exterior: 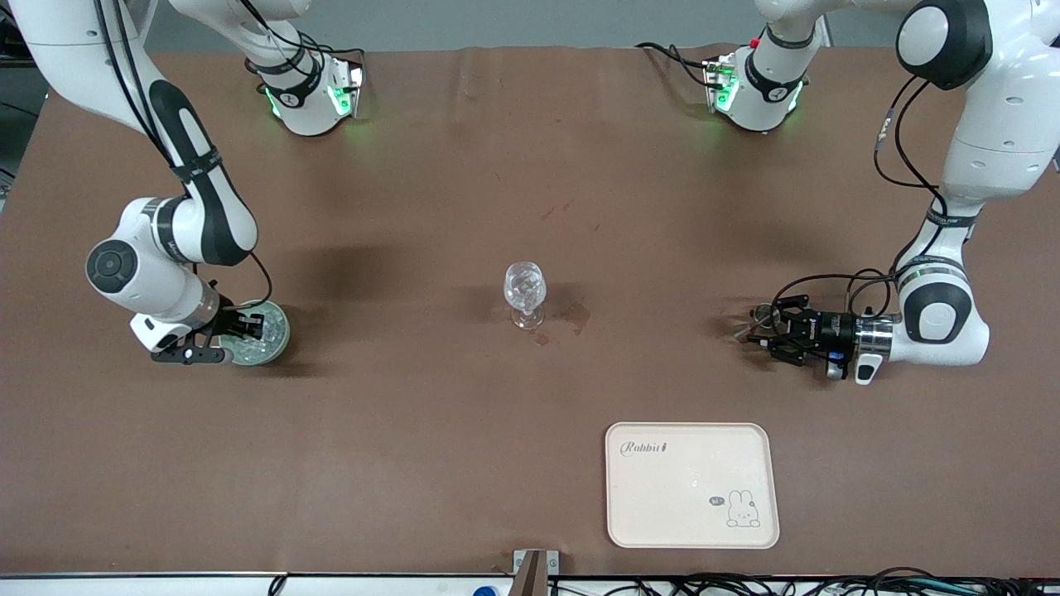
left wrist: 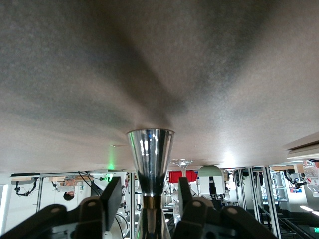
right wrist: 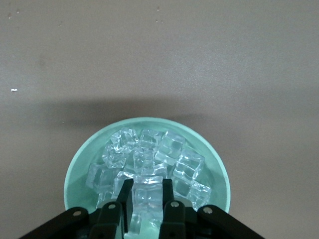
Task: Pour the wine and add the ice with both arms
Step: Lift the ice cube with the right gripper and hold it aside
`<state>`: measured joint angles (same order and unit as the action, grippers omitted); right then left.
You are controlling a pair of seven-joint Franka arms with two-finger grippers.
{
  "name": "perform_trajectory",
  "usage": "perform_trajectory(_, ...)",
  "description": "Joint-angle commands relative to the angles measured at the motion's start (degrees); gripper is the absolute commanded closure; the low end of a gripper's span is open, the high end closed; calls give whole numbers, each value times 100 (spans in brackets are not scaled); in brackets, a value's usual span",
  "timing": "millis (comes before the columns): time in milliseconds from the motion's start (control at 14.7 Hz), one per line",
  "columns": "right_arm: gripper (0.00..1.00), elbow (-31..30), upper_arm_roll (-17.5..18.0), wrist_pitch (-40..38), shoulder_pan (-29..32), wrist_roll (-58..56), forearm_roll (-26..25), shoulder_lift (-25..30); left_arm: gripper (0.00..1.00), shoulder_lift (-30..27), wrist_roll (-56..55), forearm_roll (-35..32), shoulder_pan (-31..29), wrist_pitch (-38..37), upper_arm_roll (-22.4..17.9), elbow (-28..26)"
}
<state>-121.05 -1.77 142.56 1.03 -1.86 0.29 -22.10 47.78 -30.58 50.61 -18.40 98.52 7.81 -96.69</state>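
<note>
The table [exterior: 464,190], covered in brown, carries everything you work with. Near the front camera, toward the left arm's end, lies a cream tray [exterior: 691,530] with nothing on it. At the right arm's end stands a pale green bowl [exterior: 277,341] heaped with the ice [right wrist: 149,167], many small clear cubes. At the middle of the table stands a stemmed glass [exterior: 524,291]; something clear glints in its cup, though you cannot tell what.

Expect the ice to be hard, wet and slippery: a cube will likely squirt out if pinched at a corner, so close on two flat faces. Treat the glass as fragile and top-heavy.

The right claw [right wrist: 148,201] is down in the bowl, its two fingers [right wrist: 124,196] set on either side of one cube at the top of the heap, with only that cube's width between them; it appears closed on the cube.

The left claw [left wrist: 149,201] lies low over the table at the left arm's end, turned sideways toward the glass. It is closing on a small shiny metal cup [left wrist: 150,159], flared at its mouth, around the narrow stem.
</note>
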Motion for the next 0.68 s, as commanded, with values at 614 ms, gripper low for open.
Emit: perform_trajectory(614, 96, 1082, -8, -1272, 196, -112, 51, 487, 63, -76, -27, 99, -14, -210, 1, -43)
